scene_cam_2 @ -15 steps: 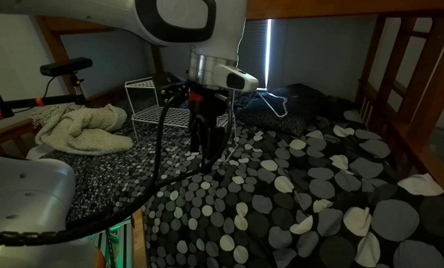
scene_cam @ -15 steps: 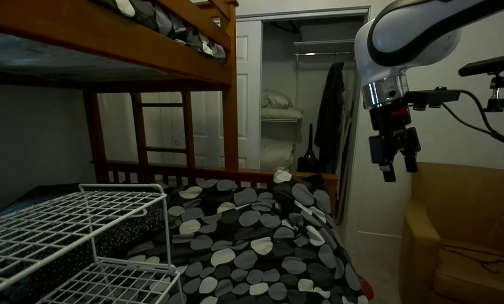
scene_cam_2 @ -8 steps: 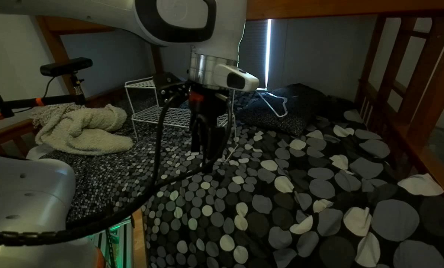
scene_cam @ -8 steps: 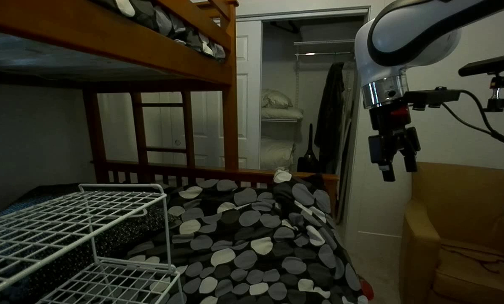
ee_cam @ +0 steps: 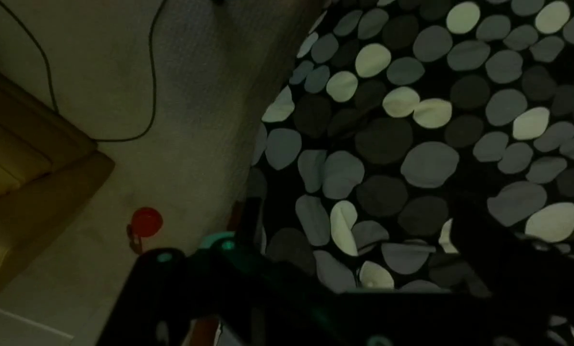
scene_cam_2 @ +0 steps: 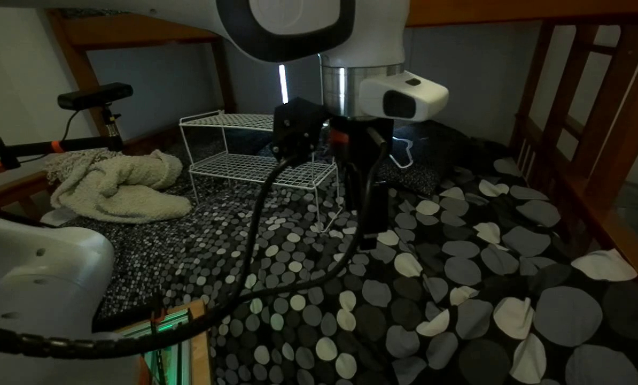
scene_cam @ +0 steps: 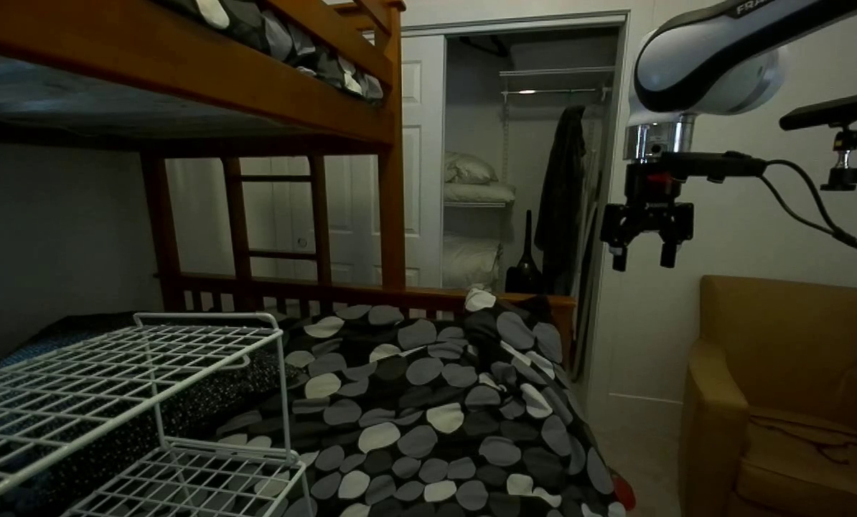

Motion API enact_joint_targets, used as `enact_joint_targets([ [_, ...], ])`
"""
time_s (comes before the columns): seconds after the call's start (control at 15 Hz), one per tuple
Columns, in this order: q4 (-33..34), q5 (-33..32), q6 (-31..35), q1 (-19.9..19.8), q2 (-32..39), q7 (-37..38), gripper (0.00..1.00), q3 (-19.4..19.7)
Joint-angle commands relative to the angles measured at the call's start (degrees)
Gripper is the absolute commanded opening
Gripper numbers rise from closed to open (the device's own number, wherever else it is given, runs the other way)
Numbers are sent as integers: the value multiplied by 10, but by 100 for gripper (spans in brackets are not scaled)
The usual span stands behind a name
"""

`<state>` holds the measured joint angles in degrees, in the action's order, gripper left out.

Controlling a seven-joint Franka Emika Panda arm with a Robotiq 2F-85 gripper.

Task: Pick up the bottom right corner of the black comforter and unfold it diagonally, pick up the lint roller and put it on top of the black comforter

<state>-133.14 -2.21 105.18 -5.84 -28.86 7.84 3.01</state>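
Lettering point(scene_cam: 753, 7), one item, partly legible. Reading: the capitals "FRA". Bearer: the robot arm point(scene_cam: 687, 66), at the upper right in an exterior view; set on the dark band point(scene_cam: 708, 13) along the arm's upper edge. Execution: pale characters on dark ground, a single line slanting upward to the right. Condition: the line runs into the top edge of the view; anything past the "A" cannot be read.
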Motion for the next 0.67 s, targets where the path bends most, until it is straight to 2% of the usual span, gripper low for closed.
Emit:
enact_joint_targets([
  [0.0,11,0,5,-3,13,-1,100,2],
  [0.27,34,0,11,-5,52,0,100,5],
  [0.6,38,0,11,-5,54,0,100,5],
])
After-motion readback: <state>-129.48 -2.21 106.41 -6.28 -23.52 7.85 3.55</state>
